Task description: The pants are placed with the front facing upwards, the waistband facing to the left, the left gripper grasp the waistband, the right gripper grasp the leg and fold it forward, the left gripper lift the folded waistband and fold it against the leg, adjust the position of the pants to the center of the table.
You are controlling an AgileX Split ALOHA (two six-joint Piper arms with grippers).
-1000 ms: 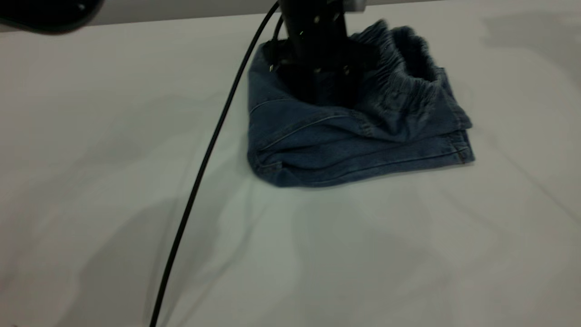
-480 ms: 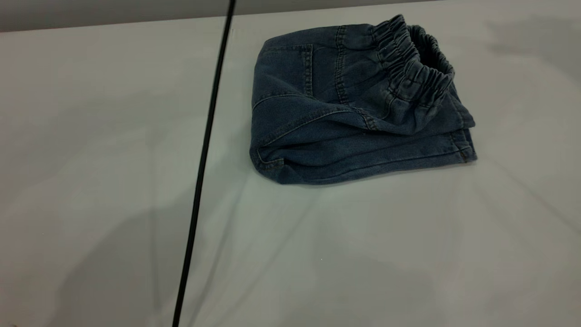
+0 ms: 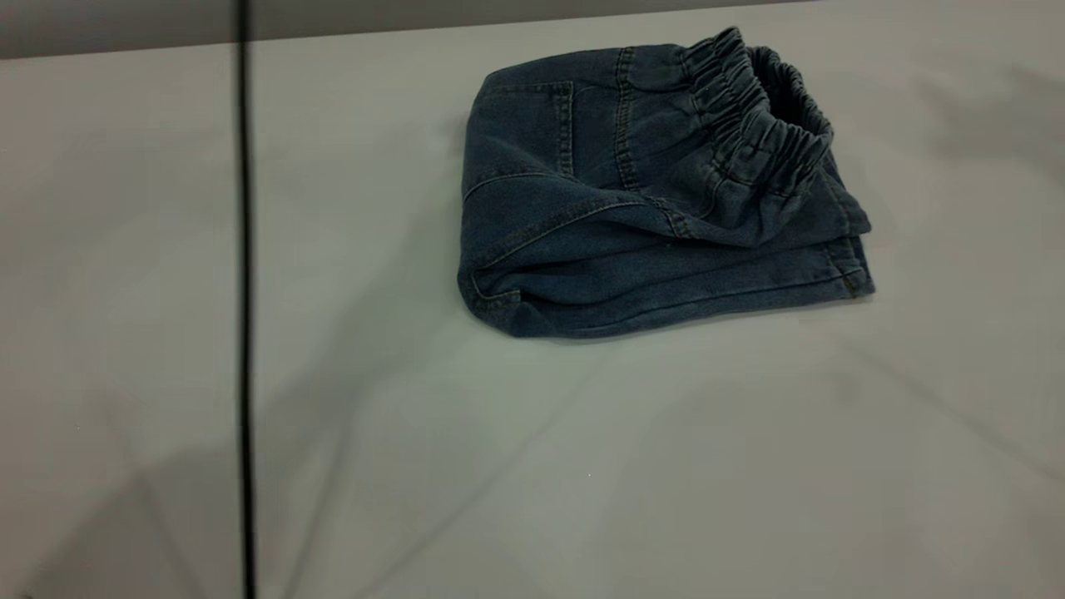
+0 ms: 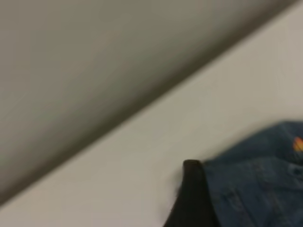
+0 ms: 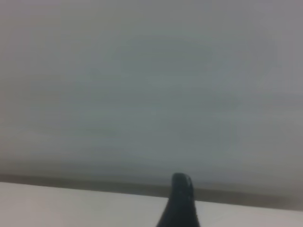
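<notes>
The pants (image 3: 657,191) lie folded near the table's (image 3: 582,466) far edge; neither claw's state shows.

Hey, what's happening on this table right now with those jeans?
Nothing is gripping the short blue denim pants: they lie folded into a compact bundle on the plain white table, toward its far side, with the gathered elastic waistband on top at the right. In the exterior view neither arm reaches over them; only a black cable hangs at the left. Each wrist view shows just one black fingertip.

The folded blue denim pants (image 3: 657,191) lie on the pale flat desk (image 3: 582,466), ruched elastic waistband (image 3: 761,125) at their right; a thin black cable (image 3: 245,333) hangs well left.
</notes>
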